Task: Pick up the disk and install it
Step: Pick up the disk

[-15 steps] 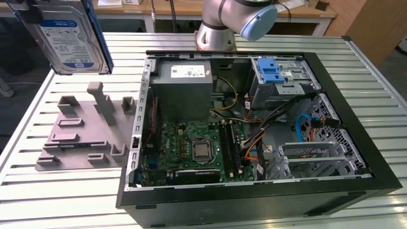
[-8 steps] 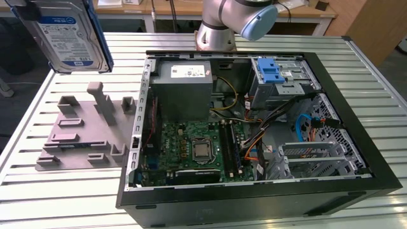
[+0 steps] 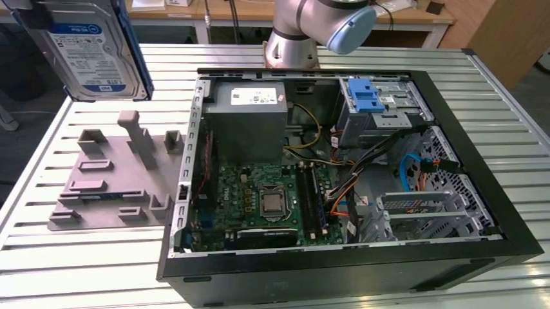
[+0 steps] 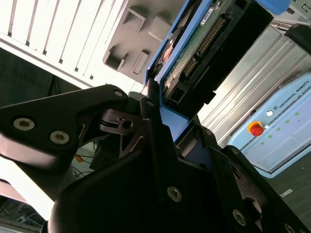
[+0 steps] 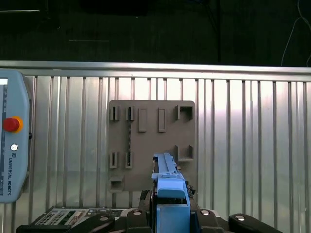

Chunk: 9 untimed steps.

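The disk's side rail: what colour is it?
Blue; the side rail of the disk shows best in the first wrist view.

The exterior view looks down at a slant over the slatted table (image 3: 86,270), with the open computer case (image 3: 481,251) central. The first wrist view faces straight down on the grey tray (image 5: 150,141) from well above; the second wrist view sits tight behind the gripper (image 4: 167,114), sighting along the disk (image 4: 204,43). All three share the tray.

A disk (image 3: 90,58) of dull silver metal is fitted with smooth blue plastic side rails (image 3: 140,58), a matt grey plastic tray (image 3: 112,193) is laid on a ribbed table (image 3: 86,270) of bright metal, and the gripper (image 4: 167,114) is cased in what may be matt black plastic.
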Each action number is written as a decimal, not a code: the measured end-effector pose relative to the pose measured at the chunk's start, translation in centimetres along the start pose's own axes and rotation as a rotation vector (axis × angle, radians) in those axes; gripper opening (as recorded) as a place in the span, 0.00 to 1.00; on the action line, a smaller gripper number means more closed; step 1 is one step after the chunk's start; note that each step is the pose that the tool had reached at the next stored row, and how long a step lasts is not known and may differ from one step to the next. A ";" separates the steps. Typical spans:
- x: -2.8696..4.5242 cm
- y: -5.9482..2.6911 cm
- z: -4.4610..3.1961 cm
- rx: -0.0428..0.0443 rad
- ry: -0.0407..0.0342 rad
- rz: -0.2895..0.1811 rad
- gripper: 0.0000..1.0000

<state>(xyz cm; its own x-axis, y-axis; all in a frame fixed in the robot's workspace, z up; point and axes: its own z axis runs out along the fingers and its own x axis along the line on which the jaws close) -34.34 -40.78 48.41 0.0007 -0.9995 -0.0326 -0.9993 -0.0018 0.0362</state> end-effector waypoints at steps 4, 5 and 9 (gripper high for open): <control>0.39 -1.33 -0.07 -0.0007 0.0001 0.000 0.36; 0.46 -1.72 -0.08 -0.0010 0.0000 0.000 0.36; 0.74 -3.30 -0.15 -0.0021 0.0001 0.000 0.36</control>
<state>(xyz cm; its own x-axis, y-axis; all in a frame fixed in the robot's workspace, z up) -31.03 -41.52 48.42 0.0006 -0.9995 -0.0325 -0.9993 -0.0019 0.0382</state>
